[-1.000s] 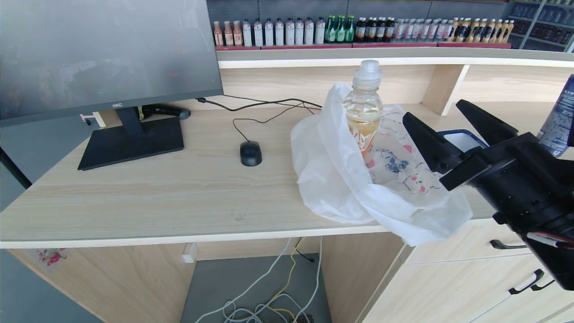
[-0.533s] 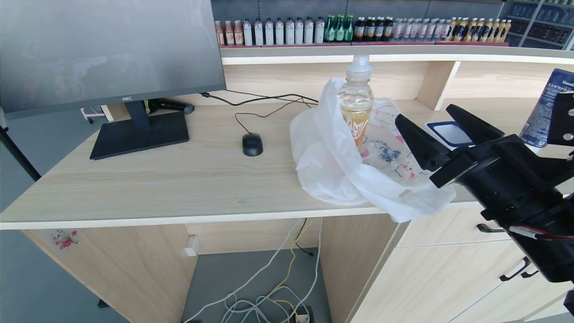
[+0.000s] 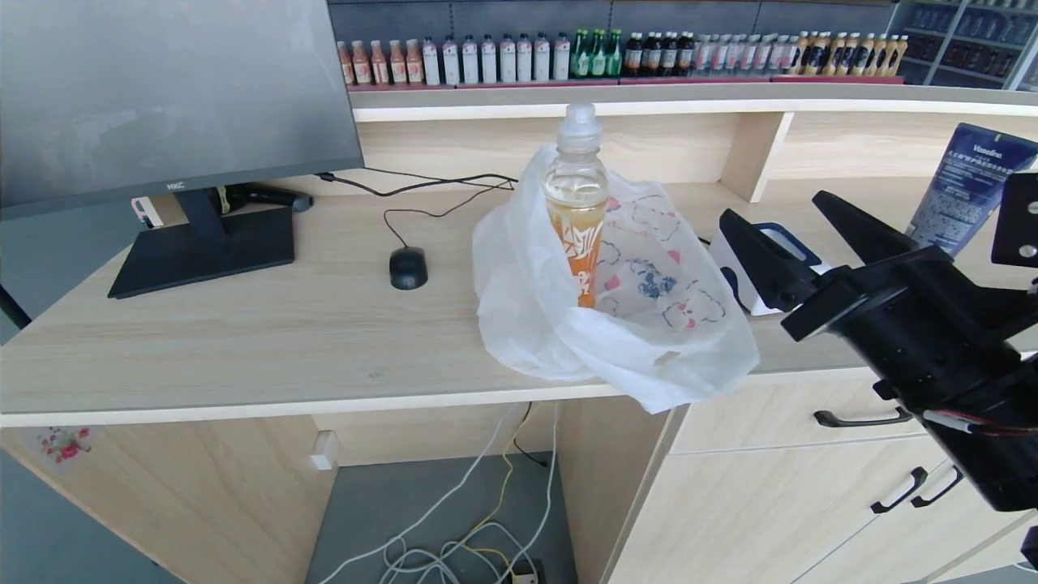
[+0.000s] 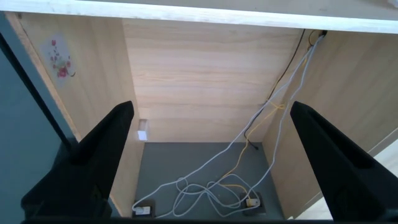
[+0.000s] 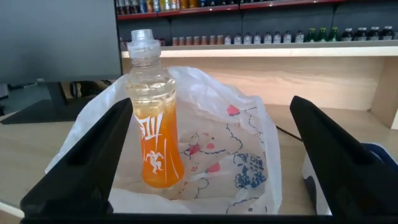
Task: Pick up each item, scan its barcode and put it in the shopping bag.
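Note:
A clear bottle of orange drink (image 3: 576, 211) (image 5: 152, 137) stands upright inside the white printed shopping bag (image 3: 641, 324) (image 5: 239, 155) on the wooden counter (image 3: 243, 324). My right gripper (image 3: 774, 211) (image 5: 210, 102) hovers open and empty just right of the bag, pointing toward it. A blue tube (image 3: 961, 191) stands at the far right of the counter, partly behind a black part. Between bag and gripper sits a white scanner box with a dark blue rim (image 3: 770, 259) (image 5: 379, 168). My left gripper (image 4: 211, 109) hangs open below the counter, facing the knee space.
A monitor (image 3: 162, 89) on its stand and a mouse (image 3: 408, 268) with cables occupy the counter's left half. Drawers with black handles (image 3: 859, 420) lie under the right side. Loose cables (image 4: 236, 180) lie on the floor beneath. A raised back ledge (image 3: 649, 105) runs behind.
The whole head picture has shifted, so the camera moved. The right gripper stays open beside the bag. Nothing was taken hold of or let go.

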Motion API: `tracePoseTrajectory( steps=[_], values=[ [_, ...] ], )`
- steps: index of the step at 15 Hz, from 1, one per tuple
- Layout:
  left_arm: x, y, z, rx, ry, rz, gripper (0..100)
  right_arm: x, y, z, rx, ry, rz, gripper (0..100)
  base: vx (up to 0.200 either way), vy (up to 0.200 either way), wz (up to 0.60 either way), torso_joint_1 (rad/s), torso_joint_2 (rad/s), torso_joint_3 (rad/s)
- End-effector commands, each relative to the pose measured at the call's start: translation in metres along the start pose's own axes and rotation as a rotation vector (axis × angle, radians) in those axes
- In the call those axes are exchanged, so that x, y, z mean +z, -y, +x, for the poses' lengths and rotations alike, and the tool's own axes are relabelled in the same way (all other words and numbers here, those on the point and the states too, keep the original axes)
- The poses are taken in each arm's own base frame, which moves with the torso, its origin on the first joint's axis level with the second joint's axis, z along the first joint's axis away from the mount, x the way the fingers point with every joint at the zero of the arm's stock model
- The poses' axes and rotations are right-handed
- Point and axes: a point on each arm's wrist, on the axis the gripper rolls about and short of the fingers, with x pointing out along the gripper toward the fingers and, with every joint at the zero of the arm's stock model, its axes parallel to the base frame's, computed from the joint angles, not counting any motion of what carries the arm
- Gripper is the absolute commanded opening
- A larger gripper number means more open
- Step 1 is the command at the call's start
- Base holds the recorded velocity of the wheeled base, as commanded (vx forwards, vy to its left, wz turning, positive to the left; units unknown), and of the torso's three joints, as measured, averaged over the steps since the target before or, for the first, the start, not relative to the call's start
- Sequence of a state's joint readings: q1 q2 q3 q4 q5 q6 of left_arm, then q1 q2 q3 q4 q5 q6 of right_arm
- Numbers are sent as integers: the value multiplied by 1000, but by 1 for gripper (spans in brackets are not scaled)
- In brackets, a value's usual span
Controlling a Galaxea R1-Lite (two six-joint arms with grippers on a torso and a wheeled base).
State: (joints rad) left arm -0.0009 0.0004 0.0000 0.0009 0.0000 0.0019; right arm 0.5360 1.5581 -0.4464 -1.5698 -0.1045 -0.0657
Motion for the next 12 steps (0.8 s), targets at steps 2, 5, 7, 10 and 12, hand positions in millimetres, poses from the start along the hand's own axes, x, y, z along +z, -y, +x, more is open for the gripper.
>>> tracePoseTrajectory(
  steps=[2, 5, 7, 10, 12],
  values=[
    [0, 0, 0, -1, 0, -2, 100, -2, 0, 0, 0, -7, -1, 100, 0, -200, 0, 5, 0, 2],
    [0, 0, 0, 1, 1, -14, 100, -6, 1, -3, -4, -27, -6, 100, 0, -200, 0, -1, 4, 5],
    [0, 0, 0, 1, 1, -14, 100, -7, 3, -3, -10, -30, -9, 100, 0, -200, 0, 7, 2, 2],
    [0, 0, 0, 1, 1, -14, 100, -8, 3, -3, -11, -35, -10, 100, 0, -200, 0, 2, 4, 4],
    [0, 0, 0, 1, 1, -14, 100, -9, 3, -5, -10, -45, -11, 100, 0, -200, 0, 2, 5, 9]
  ],
)
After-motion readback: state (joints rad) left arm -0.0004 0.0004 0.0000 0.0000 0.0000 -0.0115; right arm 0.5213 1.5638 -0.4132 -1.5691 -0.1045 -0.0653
